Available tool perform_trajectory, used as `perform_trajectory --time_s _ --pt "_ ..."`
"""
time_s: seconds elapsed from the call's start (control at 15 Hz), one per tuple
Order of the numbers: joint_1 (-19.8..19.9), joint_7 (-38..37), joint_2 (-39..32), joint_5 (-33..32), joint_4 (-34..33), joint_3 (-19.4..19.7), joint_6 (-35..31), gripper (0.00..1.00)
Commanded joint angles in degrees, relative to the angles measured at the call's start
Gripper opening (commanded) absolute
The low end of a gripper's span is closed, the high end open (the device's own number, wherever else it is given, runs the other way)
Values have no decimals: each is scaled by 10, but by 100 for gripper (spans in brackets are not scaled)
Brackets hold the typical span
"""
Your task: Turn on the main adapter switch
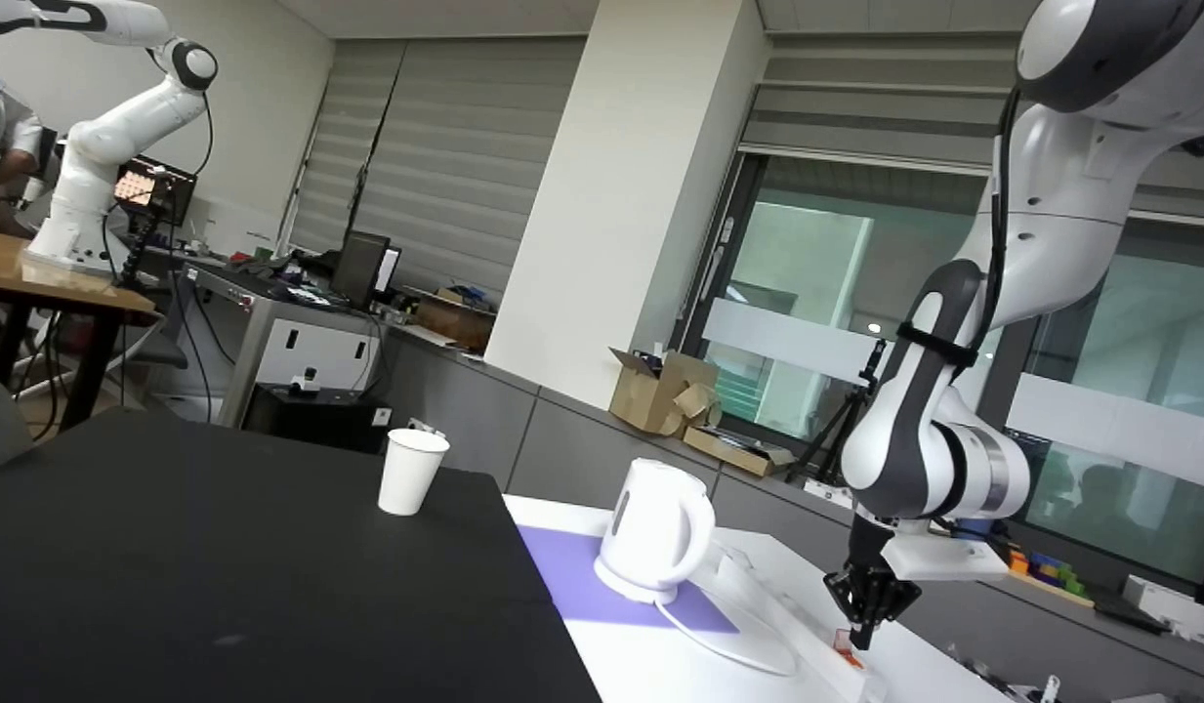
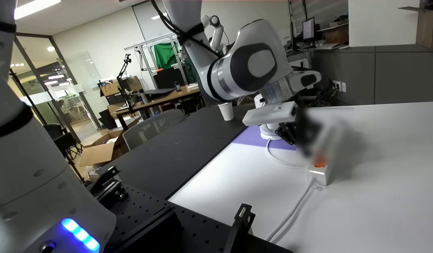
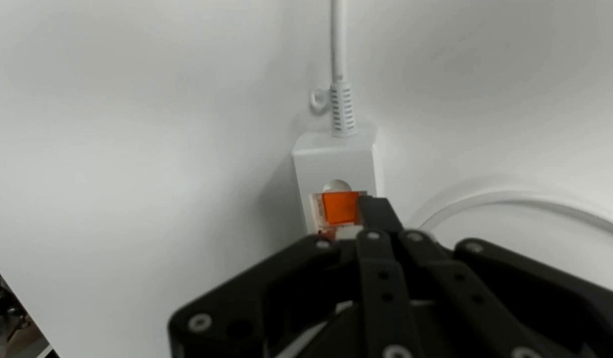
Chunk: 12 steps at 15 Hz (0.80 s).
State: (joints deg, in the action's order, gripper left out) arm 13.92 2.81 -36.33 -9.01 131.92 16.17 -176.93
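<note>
Tabletop (image 3: pixel 137 159) beneath white adapter (image 3: pixel 336 164), orange switch (image 3: pixel 340 208)

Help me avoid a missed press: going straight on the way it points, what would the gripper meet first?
Probably the main adapter, at or just beside its orange switch: in the wrist view the shut gripper overlaps that switch's edge. Depth is unclear, so they may be touching.

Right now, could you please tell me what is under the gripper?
In the wrist view, one end of a white power strip shows, with its orange switch partly visible beside the gripper. The gripper itself covers whatever lies directly beneath it.
</note>
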Motion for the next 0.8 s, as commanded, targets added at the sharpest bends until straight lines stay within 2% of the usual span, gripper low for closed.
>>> perform_trajectory --time_s 0.0,0.73 --pt "-4 7 -27 14 -36 10 -4 0" --pt "-3 6 -61 22 -71 29 6 0"
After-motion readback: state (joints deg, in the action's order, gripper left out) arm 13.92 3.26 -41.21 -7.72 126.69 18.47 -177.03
